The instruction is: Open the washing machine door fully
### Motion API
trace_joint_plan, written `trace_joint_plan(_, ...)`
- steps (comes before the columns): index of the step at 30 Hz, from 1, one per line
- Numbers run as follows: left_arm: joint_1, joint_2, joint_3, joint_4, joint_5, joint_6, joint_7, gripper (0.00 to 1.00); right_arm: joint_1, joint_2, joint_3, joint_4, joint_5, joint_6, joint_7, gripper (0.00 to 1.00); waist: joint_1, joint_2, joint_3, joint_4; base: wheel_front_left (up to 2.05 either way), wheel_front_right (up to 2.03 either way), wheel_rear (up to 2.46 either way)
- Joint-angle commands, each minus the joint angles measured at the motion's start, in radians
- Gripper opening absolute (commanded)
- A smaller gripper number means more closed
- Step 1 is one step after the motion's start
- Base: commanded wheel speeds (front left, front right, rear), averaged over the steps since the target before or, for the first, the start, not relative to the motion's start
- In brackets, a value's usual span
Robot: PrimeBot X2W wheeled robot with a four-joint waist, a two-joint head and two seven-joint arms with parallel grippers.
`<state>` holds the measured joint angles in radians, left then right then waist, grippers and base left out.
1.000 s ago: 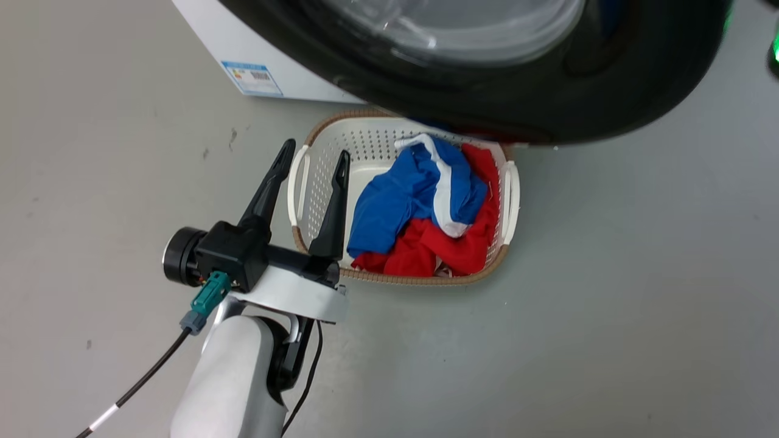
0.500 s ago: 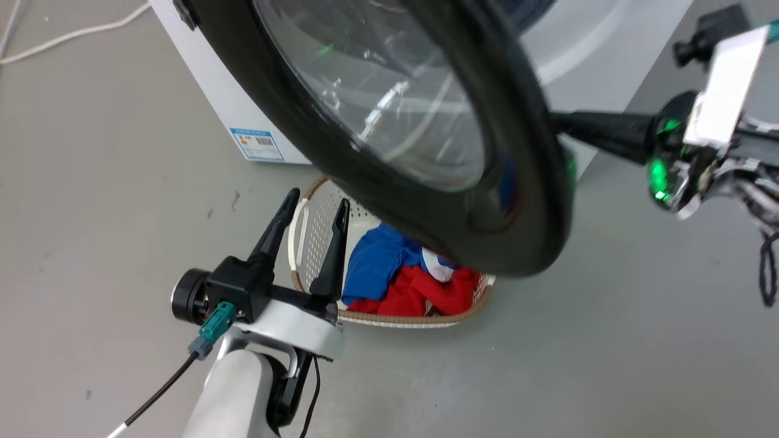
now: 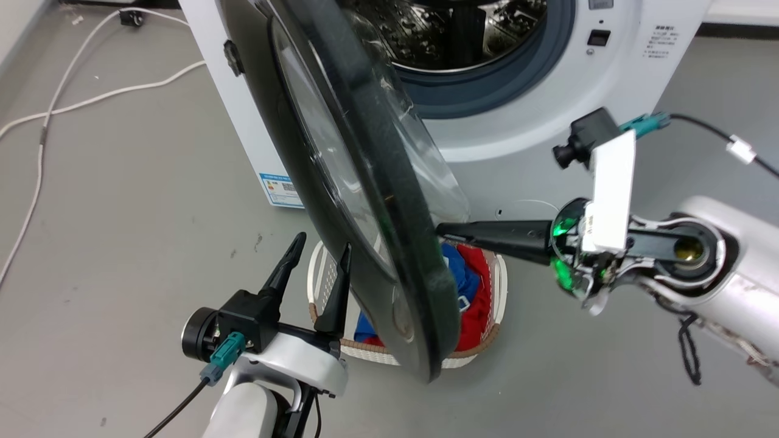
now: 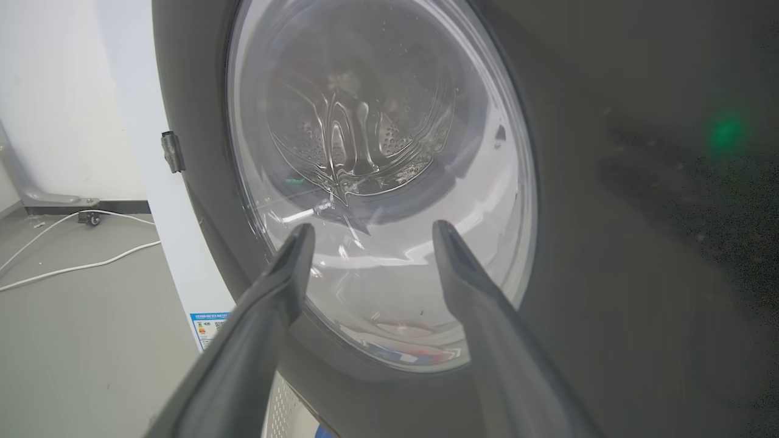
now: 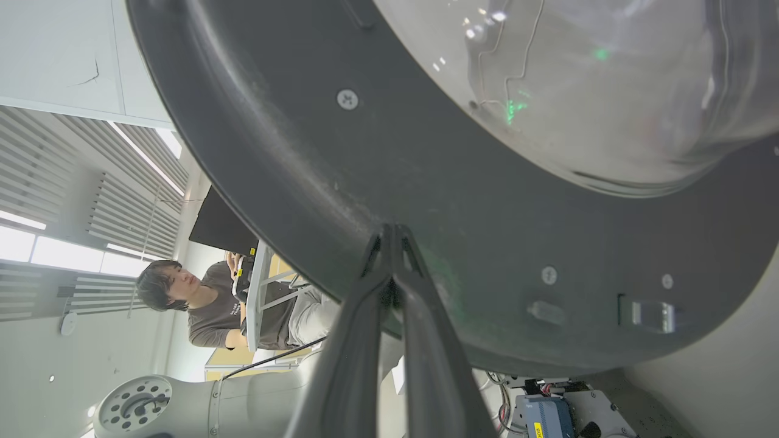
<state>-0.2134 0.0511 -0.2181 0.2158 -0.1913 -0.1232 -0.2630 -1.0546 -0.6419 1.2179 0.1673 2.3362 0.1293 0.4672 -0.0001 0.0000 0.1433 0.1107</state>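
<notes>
Fingertips of the right gripper (image 3: 444,230) are pressed together against the matte inner rim of the round, glass-bowled washing machine door (image 3: 377,170); the left gripper (image 3: 323,241) is held open outside.

— What's the floor like?
— A plain grey floor (image 3: 109,201), a bit scuffed. White cables (image 3: 97,97) trail across it towards a white wall (image 4: 55,91) with a dark skirting board (image 4: 115,207).
— Any windows?
— None in view, just bright ceiling lights between slatted panels (image 5: 128,225). A person (image 5: 213,304) sits at a desk (image 5: 258,286).
</notes>
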Motion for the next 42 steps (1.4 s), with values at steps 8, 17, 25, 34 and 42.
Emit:
trace_joint_plan(8, 0.029, -0.001, -0.004, 0.011, -0.007, -0.005, -0.002, 1.00, 0.084, 0.049, -0.024, 0.031, -0.001, 0.003, -0.080, 0.00, 0.0001, 0.0000, -0.054, 0.015, 0.00, 0.00, 0.00)
trace_joint_plan(17, 0.072, 0.000, 0.021, 0.010, 0.000, -0.007, -0.002, 1.00, 0.259, 0.026, -0.238, 0.051, -0.029, 0.002, -0.325, 0.00, 0.0001, 0.0000, -0.097, -0.024, 0.00, 0.00, 0.00)
trace_joint_plan(25, 0.119, 0.013, 0.083, 0.005, -0.006, -0.008, -0.002, 1.00, 0.533, -0.039, -0.432, -0.035, -0.108, 0.002, -0.500, 0.00, 0.0001, 0.0000, -0.141, -0.086, 0.00, 0.00, 0.00)
trace_joint_plan(34, 0.152, 0.021, 0.134, 0.000, 0.004, -0.008, -0.002, 1.00, 0.760, -0.048, -0.536, -0.087, -0.223, 0.003, -0.680, 1.00, 0.0001, 0.0000, -0.152, -0.132, 0.00, 0.00, 0.00)
trace_joint_plan(42, 0.165, 0.026, 0.145, 0.006, 0.003, -0.008, -0.002, 1.00, 0.875, -0.013, -0.736, 0.061, -0.590, 0.003, -0.730, 1.00, 0.0001, 0.0000, -0.168, -0.151, 0.00, 0.00, 0.00)
